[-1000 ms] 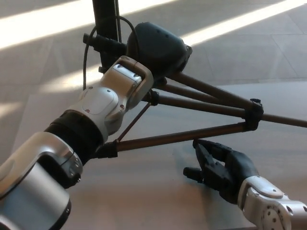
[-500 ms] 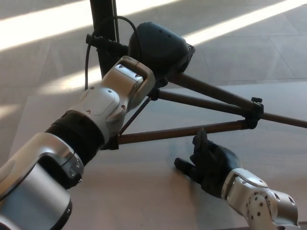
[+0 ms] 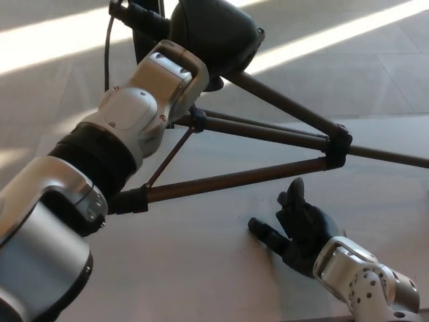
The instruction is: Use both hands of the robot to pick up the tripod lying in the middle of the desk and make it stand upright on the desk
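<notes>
I see one tripod (image 3: 268,134) in front of me, tilted over the counter (image 3: 201,268), with its three brown legs fanning toward my right and meeting at a black clamp (image 3: 337,149). My left hand (image 3: 214,30) is up at the top of the tripod, wrapped on its dark upper end beside the black column; from here I cannot tell exactly how those fingers sit, though the hand is closed on it. My right hand (image 3: 299,228) hovers low over the counter just below the nearest leg, touching nothing, its thumb and two fingers (image 3: 267,233) spread apart.
</notes>
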